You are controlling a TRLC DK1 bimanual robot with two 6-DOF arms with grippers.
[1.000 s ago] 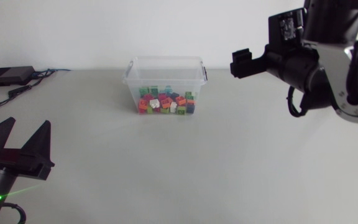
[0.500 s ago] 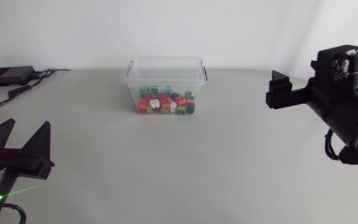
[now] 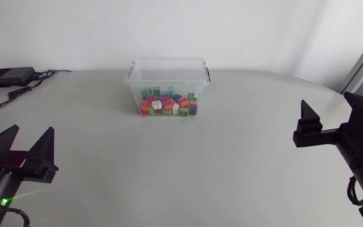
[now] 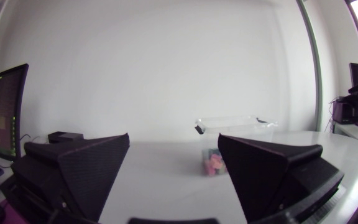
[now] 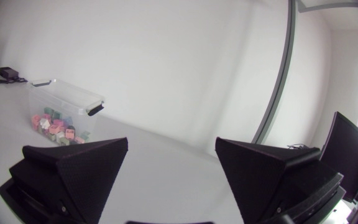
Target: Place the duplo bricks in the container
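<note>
Tabletop, pale grey and matte [image 3: 169,170], filled the head view, and only that view gave me both arms at once. My left gripper [image 3: 31,130] sat at the near left corner, and my right gripper [image 3: 326,99] stood at the right edge. Each had two broad, matte black wedge fingers spread wide, with nothing between them. The two wrist views showed the same wide gap from behind the fingers, and table and white wall showed through it.

The clear plastic container [image 3: 167,61] was a rounded rectangular tub with no lid on it. It stood toward the far side of the table, well apart from both grippers. From above I looked at a slant into its open top. The left wrist view instead showed it side-on, ahead of that gripper and just past its right finger. The right wrist view caught it far off beside its left finger, with a dark clip handle on one end wall.

The small, blocky duplo bricks [image 3: 167,104] in red, green, orange, pink and white lay heaped inside, on the tub's floor.

A flat black box [image 3: 8,76] with thin cables lay at the far left.
</note>
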